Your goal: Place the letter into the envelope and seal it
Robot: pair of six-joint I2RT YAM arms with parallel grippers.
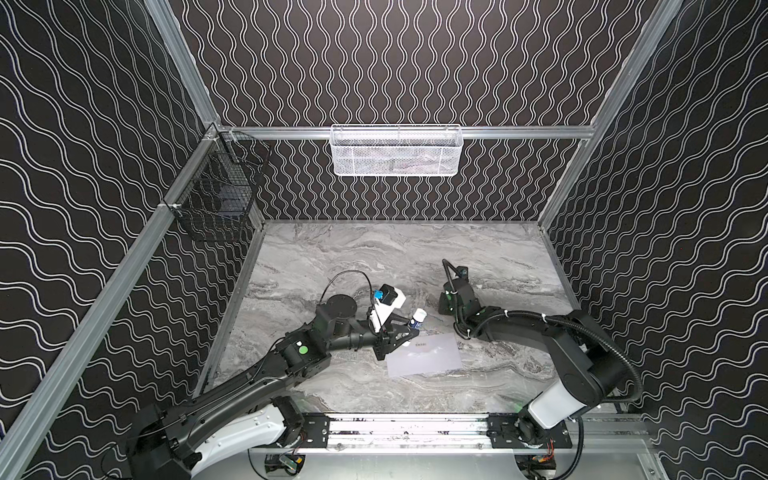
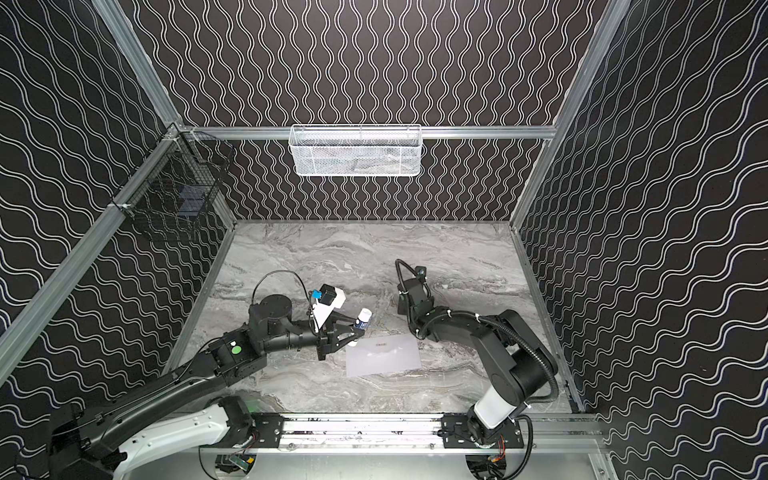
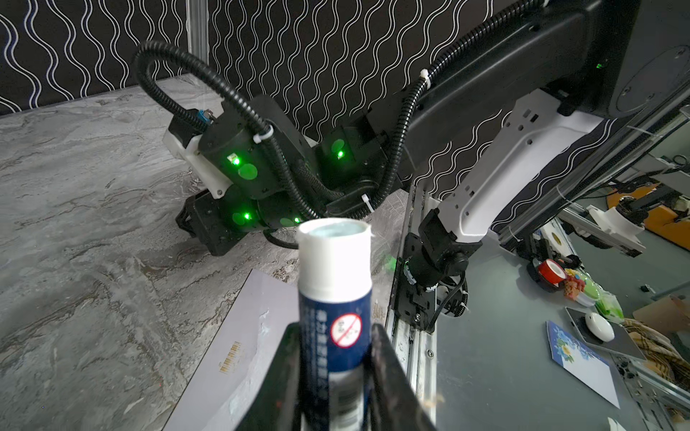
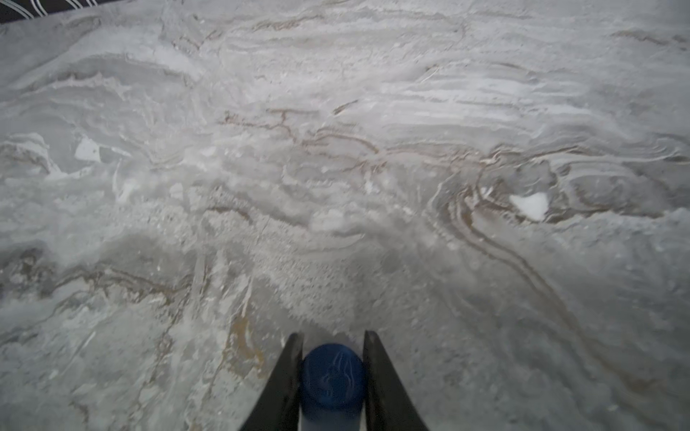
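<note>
- My left gripper [image 3: 333, 336] is pinching a glue stick [image 3: 334, 268] by its blue body. The white end has no cap on, and pale glue shows inside it.
- My right gripper [image 4: 332, 337] is pinching the round blue cap [image 4: 332, 377]. It is low over the table [image 4: 336, 149]. I can't tell if the cap touches it.
- In both top views the glue stick [image 1: 419, 319] is in the lower middle of the frame, near the upper left corner of the envelope [image 1: 428, 355]. The right gripper is right of the middle, a little above the envelope's upper right corner.
- The envelope lies flat in the lower middle of the frame, between my two arms. It looks like a plain rectangle, so I think the flap is folded down. It has white smears on it.
- I can't see the letter anywhere. I think it is inside the envelope.
- I think I am at the sealing step, with the glue open.
- Next I likely need to set the cap down on the table. The flap may also need a firm press.
- The glue stick has a red "no" circle, white writing too small to read, and a barcode.
- The envelope has a small gold barcode-like mark. I can't read it.
</note>
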